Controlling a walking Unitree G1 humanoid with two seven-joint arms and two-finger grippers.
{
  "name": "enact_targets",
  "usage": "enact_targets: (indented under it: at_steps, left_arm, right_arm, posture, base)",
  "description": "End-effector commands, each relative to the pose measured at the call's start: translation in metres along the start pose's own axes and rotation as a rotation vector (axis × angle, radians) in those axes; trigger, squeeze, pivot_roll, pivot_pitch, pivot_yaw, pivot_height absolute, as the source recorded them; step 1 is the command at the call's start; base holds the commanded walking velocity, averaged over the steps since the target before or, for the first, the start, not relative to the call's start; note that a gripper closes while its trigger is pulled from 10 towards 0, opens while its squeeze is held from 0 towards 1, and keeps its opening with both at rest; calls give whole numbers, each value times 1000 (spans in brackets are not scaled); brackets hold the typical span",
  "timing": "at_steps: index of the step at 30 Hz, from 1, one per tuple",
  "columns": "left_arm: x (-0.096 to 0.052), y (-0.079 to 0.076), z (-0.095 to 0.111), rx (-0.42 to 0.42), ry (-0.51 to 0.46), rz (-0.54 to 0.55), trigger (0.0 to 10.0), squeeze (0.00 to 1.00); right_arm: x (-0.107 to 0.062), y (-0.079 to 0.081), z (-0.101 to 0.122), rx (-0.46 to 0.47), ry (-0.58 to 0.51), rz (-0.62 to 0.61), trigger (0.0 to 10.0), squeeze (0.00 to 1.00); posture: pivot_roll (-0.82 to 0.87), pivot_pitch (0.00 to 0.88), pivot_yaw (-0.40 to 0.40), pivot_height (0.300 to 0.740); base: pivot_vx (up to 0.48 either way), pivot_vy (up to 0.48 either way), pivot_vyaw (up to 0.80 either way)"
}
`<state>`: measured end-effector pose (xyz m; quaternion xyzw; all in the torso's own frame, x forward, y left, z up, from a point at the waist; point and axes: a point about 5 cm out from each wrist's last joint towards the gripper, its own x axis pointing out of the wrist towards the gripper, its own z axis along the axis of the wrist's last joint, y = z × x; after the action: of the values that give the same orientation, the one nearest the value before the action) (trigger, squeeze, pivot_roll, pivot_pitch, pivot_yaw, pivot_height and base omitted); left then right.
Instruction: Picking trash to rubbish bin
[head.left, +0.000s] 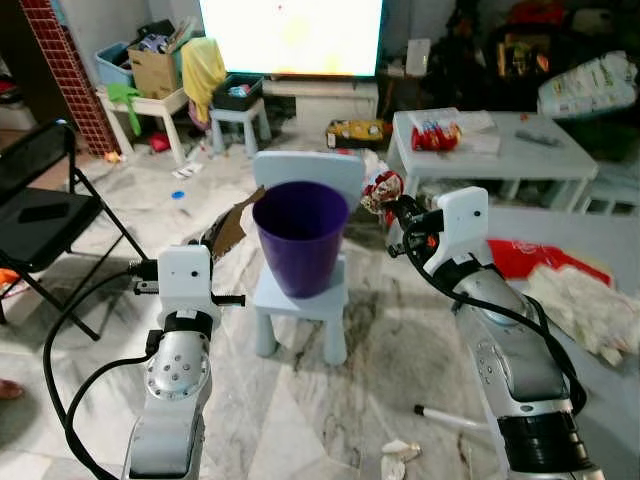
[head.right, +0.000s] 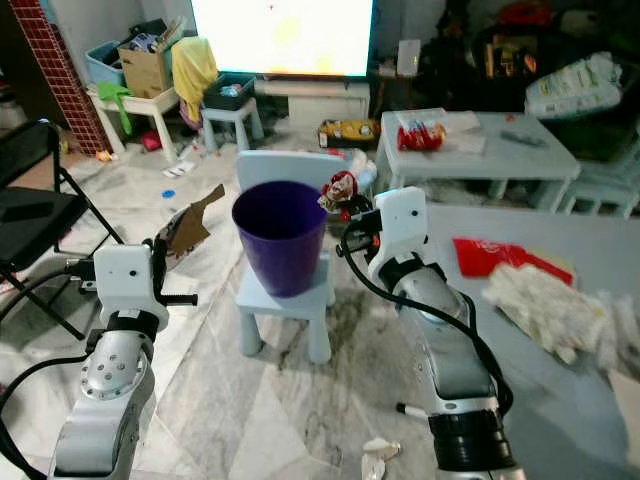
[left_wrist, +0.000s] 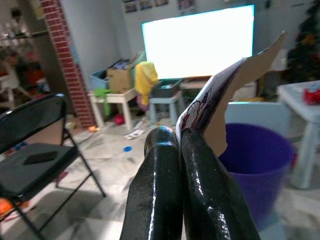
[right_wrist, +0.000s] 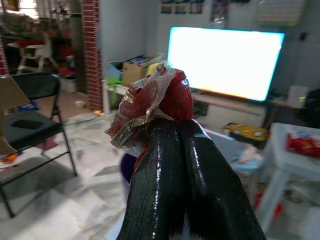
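A purple bin (head.left: 300, 236) stands on a small pale blue chair (head.left: 303, 292) in front of me. My left gripper (head.left: 207, 240) is shut on a torn piece of cardboard (head.left: 232, 222) (left_wrist: 235, 90), held just left of the bin's rim. To the right of the rim, my right gripper (head.left: 393, 208) is shut on a crumpled red and silver wrapper (head.left: 379, 187) (right_wrist: 159, 100). Both pieces of trash hang beside the bin at about rim height, outside it.
A black folding chair (head.left: 40, 215) stands at the left. A white low table (head.left: 500, 150) with a red packet is behind on the right, a grey table (head.left: 590, 300) with a red packet and crumpled white paper close right. Scraps lie on the marble floor.
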<state>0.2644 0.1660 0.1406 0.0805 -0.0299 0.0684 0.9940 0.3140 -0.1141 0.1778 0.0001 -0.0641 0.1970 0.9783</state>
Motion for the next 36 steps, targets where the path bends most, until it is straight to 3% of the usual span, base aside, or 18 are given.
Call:
enact_targets:
  at_steps: [1, 31, 36]
  left_arm:
    - [1, 4, 3, -3, -7, 11, 10000, 0]
    - [0, -3, 1, -100, -2, 27, 10000, 0]
    - [0, -3, 0, -102, 6, 27, 10000, 0]
  right_arm:
    - [3, 6, 5, 0, -15, 22, 0, 0]
    - [1, 6, 3, -3, -3, 36, 0, 0]
    - [1, 7, 4, -2, -3, 36, 0, 0]
  posture:
    - [111, 0, -28, 740]
    - [105, 0, -36, 740]
    - [104, 0, -37, 740]
  base:
    - [386, 0, 0]
    - [34, 0, 0]
    - [0, 334, 0]
